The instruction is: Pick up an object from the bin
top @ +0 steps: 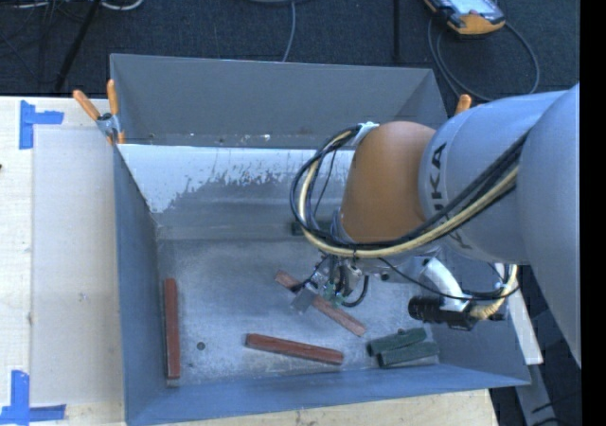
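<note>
Starting at the near side of the bin, a long reddish-brown stick lies flat on the floor at about 6 o'clock. A dark green block sits to its right at about 5 o'clock. A second brown stick runs along the left wall at about 8 o'clock.

Further in, near the middle of the floor, another brown stick lies aslant, its ends pointing to 10 and 4 o'clock. The gripper is low over the 10 o'clock half of it, at or very near the floor. Wrist and cables cover the tip, so I cannot tell whether the gripper is open or closed, or whether it has hold of anything. Beyond it, towards 12 o'clock, a dark block lies partly hidden behind the cables.

By my reading the task is at the grasp itself, with the arm down on the slanted stick and no lift begun. The next move calls for a firm grip across the stick's narrow width, then a straight rise. Held off-centre, the stick may swing or slip.
</note>
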Controlling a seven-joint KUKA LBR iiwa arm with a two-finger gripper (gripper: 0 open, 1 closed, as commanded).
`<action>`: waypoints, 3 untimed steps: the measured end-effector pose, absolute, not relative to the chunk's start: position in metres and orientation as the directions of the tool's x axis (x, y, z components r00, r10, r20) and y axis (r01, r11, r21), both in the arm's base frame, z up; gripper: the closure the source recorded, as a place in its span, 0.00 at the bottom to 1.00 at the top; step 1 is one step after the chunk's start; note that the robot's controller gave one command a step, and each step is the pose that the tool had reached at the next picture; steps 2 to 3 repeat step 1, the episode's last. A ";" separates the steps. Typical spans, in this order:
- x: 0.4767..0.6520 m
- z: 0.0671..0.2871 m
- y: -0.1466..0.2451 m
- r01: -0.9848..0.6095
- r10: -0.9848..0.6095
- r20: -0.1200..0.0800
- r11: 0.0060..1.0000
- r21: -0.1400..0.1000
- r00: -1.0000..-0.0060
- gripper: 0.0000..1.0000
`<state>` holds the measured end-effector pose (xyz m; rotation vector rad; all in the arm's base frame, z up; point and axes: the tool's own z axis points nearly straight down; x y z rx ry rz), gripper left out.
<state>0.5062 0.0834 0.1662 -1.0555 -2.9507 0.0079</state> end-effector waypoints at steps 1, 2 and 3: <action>0.506 0.236 0.086 0.593 0.593 0.004 0.805 -0.005 -0.805 1.00; 0.506 0.236 0.086 0.593 0.593 0.004 0.805 -0.005 -0.805 1.00; 0.506 0.236 0.086 0.593 0.593 0.004 0.805 -0.005 -0.805 1.00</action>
